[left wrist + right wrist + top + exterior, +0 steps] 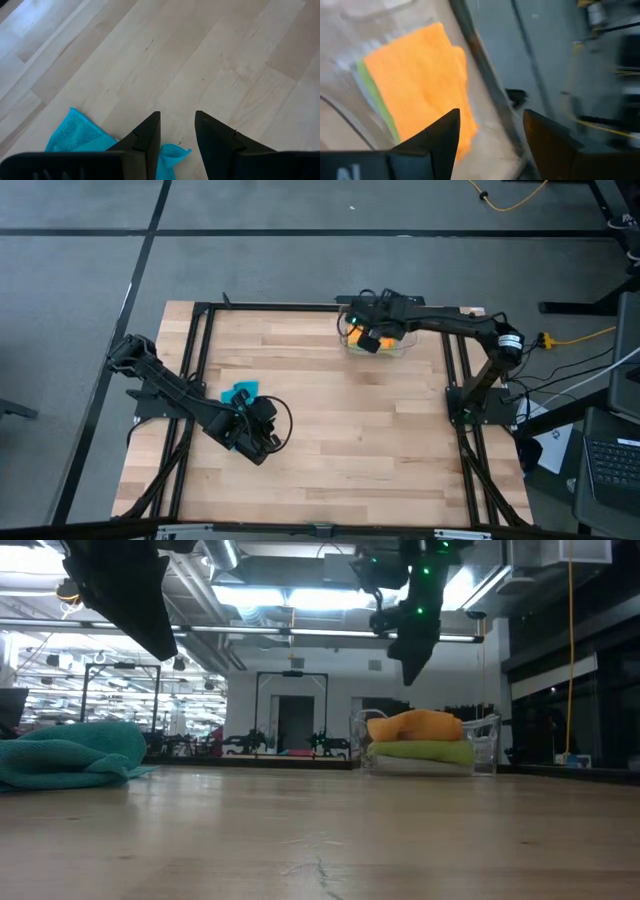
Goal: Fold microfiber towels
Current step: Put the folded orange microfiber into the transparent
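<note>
Count from where I stand: three soft microfiber towels visible, one clear plastic bin [485, 745], two dark arms.

Orange microfiber towel [420, 75] sits on top inside the bin, folded, with the lime green microfiber towel [425, 752] stacked directly under it (green shows only as a strip along the orange one's edge in the right wrist view). Bin is at the far right part of the light wooden butcher-block table [340, 440], close to the black frame rail.

Right gripper [408, 665] hangs above the bin, clear of the orange towel; its fingers [437, 135] are spread apart with nothing between them.

Teal blue microfiber towel [240, 393] lies bunched and unfolded on the table's left side, well apart from the bin. One count of it, crumpled in a low heap in the low view.

Left gripper [177, 132] is raised just beside the teal towel, on its near side, pointing down at bare wood. Fingers [150, 135] stand partly apart, a clear gap between them, holding nothing; towel edge shows behind the tips, not touching.
</note>
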Action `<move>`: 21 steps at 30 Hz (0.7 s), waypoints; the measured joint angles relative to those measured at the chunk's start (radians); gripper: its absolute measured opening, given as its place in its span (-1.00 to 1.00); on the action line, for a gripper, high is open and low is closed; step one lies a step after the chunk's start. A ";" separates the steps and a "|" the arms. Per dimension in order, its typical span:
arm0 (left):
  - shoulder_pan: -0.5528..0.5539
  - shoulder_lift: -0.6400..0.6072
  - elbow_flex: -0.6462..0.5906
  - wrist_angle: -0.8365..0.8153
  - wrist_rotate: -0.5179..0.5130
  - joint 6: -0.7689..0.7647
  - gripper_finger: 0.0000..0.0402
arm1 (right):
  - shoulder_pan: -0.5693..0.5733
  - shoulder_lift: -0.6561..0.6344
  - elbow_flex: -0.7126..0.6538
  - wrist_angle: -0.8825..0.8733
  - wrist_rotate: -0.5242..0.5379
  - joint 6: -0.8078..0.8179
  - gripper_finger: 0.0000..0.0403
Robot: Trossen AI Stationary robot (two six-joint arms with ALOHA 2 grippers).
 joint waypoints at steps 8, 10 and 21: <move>0.000 0.000 -0.001 0.000 -0.001 0.006 -0.43 | -0.212 -0.205 -0.271 0.429 -0.418 -0.047 0.09; 0.000 0.000 -0.001 0.000 -0.001 0.006 -0.43 | -0.234 -0.264 -0.355 0.537 -0.504 -0.032 0.09; 0.000 0.000 -0.001 0.001 -0.049 0.007 -0.43 | -0.245 -0.257 -0.660 0.826 -0.567 0.026 0.09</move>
